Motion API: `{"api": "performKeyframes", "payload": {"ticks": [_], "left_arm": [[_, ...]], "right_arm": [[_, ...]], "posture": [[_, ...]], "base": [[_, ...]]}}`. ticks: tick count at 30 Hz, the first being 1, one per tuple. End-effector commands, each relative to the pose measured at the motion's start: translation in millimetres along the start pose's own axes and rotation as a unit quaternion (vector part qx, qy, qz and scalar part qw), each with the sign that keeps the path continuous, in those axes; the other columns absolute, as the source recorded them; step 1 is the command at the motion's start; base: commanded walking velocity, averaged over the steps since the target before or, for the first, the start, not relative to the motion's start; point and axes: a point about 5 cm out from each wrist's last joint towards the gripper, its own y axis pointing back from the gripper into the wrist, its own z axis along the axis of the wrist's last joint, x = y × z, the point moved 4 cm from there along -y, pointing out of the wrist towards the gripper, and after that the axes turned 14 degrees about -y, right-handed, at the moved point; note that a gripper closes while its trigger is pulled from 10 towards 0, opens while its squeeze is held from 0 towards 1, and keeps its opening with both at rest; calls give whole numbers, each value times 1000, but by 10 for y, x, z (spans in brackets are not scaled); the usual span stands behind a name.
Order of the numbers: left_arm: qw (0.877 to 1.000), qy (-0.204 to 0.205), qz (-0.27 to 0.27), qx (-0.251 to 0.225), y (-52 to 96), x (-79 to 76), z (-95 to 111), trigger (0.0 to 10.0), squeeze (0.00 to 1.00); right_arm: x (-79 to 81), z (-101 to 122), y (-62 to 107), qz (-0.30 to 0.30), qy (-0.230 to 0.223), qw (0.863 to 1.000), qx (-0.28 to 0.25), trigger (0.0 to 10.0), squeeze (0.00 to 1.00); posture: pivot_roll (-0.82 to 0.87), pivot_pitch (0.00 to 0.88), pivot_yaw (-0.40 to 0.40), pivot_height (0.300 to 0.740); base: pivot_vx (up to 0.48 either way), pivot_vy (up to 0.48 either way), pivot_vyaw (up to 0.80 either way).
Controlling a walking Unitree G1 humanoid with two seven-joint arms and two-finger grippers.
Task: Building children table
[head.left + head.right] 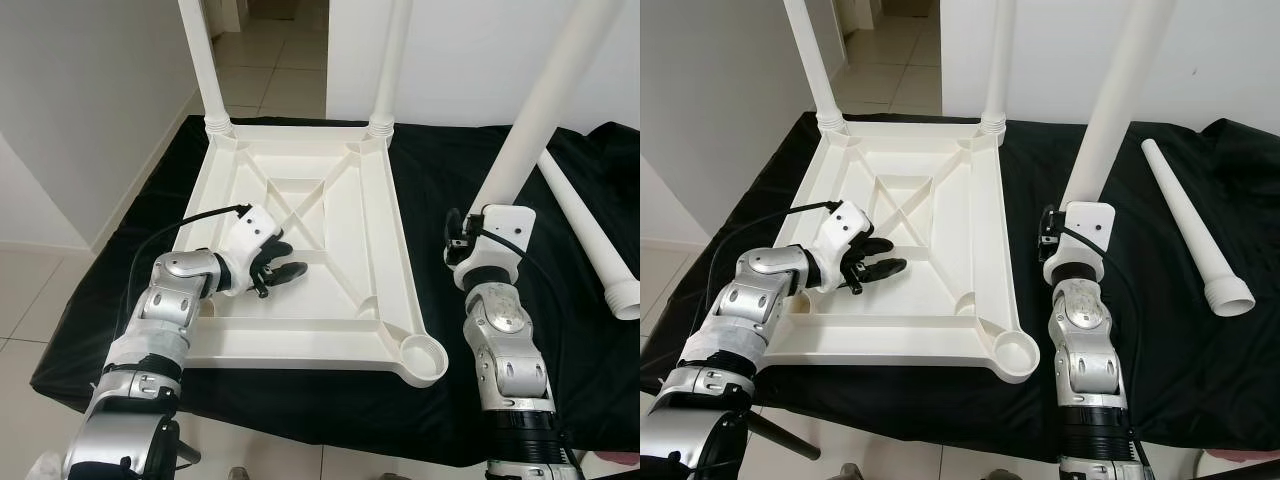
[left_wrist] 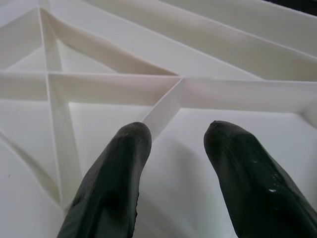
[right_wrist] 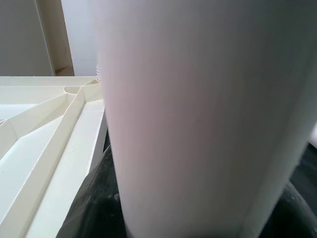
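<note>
Clamped in my right gripper (image 1: 1065,232), the long white plastic table leg (image 1: 1118,95) stood beside the upturned white plastic tabletop (image 1: 940,150), its third leg, needing seating in the empty near-right corner socket (image 1: 1015,352), while my left gripper (image 1: 875,268) hovered spread over the ribs.

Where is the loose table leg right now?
The loose leg lies on the black cloth at the robot's far right, beyond the right tool and the leg it holds.
</note>
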Motion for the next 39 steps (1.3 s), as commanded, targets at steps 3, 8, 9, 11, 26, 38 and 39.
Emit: {"api": "performKeyframes", "payload": {"ticks": [3,8,9,11,26,38,39], "left_arm": [[922,34,377,88,273,680,-165,10000,0],[909,59,404,87,330,747,-192,10000,0],[902,73,416,87,362,780,-210,10000,0],[896,79,428,87,391,809,-220,10000,0],[846,150,507,69,578,1014,-247,10000,0],[818,173,544,67,692,1102,-279,10000,0],[822,171,539,70,682,1094,-293,10000,0]], "right_arm": [[51,37,-39,4,-5,1000,-11,10000,0],[62,43,-50,4,-6,1000,-13,10000,0],[67,45,-53,5,-7,1000,-14,10000,0],[69,46,-53,5,-7,1000,-14,10000,0],[69,50,-58,3,-8,1000,-16,10000,0],[57,76,-71,0,-8,1000,-21,10000,0],[57,76,-70,0,-8,1000,-22,10000,0]], "posture": [[-71,0,15,740],[-73,0,15,740],[-75,0,16,740],[-76,0,15,740],[-82,0,14,740],[-88,0,16,740],[-92,0,18,740]], "base": [[0,0,0],[0,0,0],[0,0,0],[0,0,0],[0,0,0],[0,0,0],[0,0,0]]}}
